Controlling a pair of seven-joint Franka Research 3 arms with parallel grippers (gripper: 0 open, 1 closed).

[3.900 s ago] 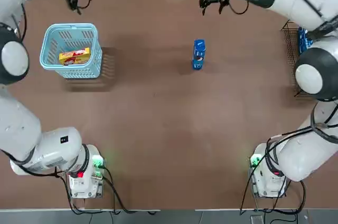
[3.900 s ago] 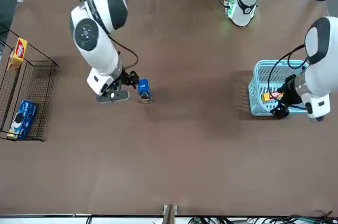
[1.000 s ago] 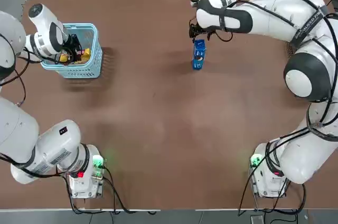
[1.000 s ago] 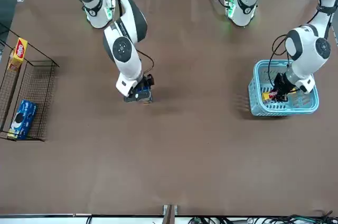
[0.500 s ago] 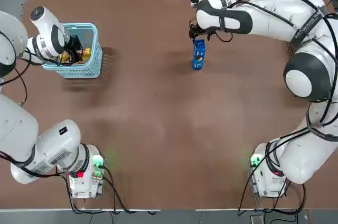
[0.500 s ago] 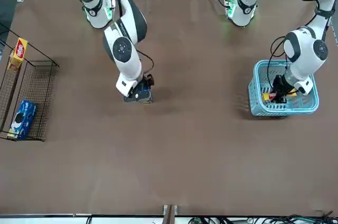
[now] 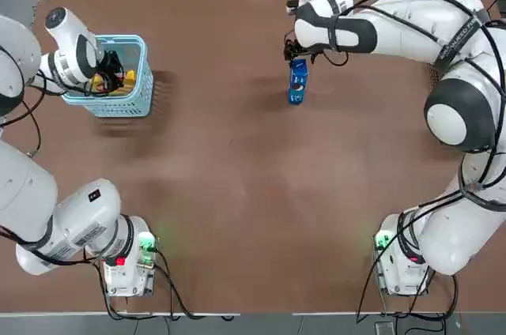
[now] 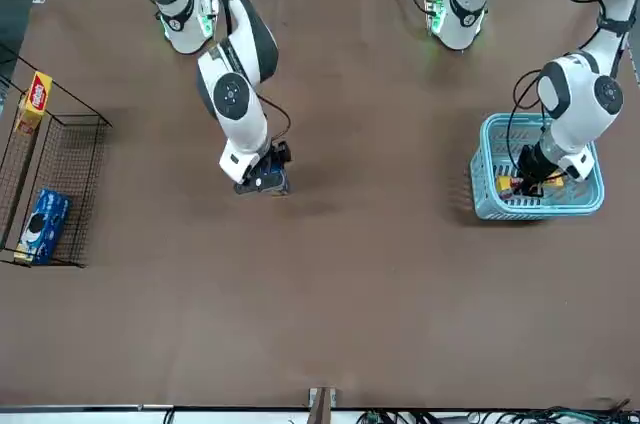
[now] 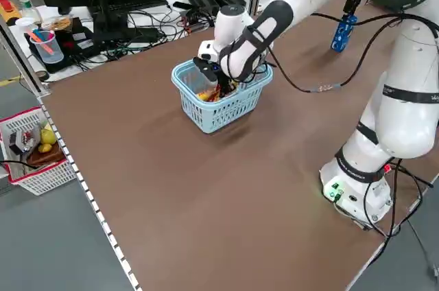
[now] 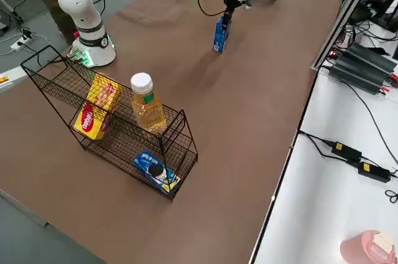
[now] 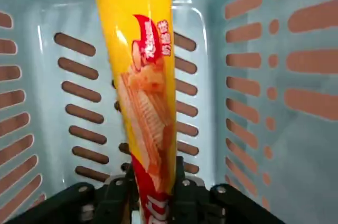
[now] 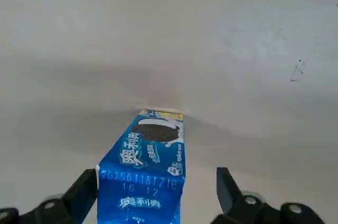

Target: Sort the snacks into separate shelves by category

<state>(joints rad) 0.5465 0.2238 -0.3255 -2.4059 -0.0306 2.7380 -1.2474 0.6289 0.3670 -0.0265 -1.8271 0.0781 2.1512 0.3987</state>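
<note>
We have our left gripper (image 11: 153,197) down inside the light blue slotted plastic basket (image 7: 83,98) at the far left of the table, its fingers closed on the middle of a yellow-orange rectangular snack box (image 11: 141,84) with a red logo. Held about its middle, the box lies flat between the basket walls, so it should lift straight up without snagging; the walls stand clear on both sides, leaving room around it.

Our right gripper (image 12: 156,203) hangs over the small glossy blue snack packet (image 7: 297,82) standing upright on the brown table (image 7: 253,193) at the far middle. Its fingers (image 12: 79,192) are spread wide, one on each side of the packet's top and not yet touching it, ready to descend and close.

The dark wire-mesh rack (image 10: 124,146) with a black frame sits at the right edge of the table, well apart from both grippers. It already carries yellow boxes (image 10: 93,114) and a capped bottle of amber liquid (image 10: 147,107) on its upper tier, and a blue packet (image 10: 155,169) on the lower. The table between is bare, giving open passage across.
</note>
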